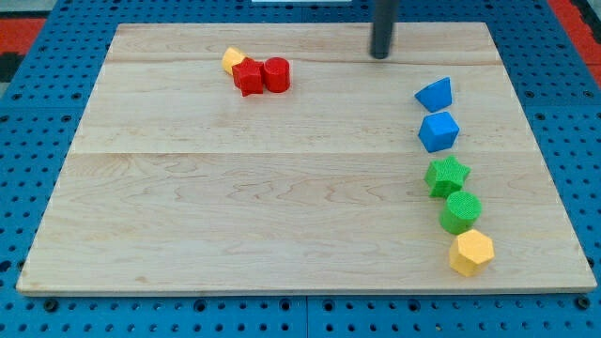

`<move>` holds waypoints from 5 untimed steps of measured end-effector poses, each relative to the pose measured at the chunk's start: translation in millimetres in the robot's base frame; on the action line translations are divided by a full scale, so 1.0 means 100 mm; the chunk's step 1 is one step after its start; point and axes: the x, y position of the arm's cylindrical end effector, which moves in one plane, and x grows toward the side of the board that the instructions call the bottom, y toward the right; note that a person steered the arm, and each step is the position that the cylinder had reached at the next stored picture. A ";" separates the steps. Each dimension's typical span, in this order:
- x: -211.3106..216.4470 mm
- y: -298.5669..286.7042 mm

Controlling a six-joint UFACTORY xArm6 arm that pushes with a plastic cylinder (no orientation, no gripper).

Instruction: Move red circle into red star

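Note:
The red circle (276,73) sits near the view's top left of centre, touching the right side of the red star (249,78). A small yellow block (233,60) touches the star's upper left. My tip (380,54) is near the view's top edge, well to the right of the red circle, with a wide gap between them.
A column of blocks runs down the view's right side: a blue triangle-like block (435,93), a blue cube-like block (439,130), a green star (447,176), a green circle (461,211) and a yellow hexagon (470,252). The wooden board (282,207) lies on a blue pegboard.

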 end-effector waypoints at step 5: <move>3.44 -0.11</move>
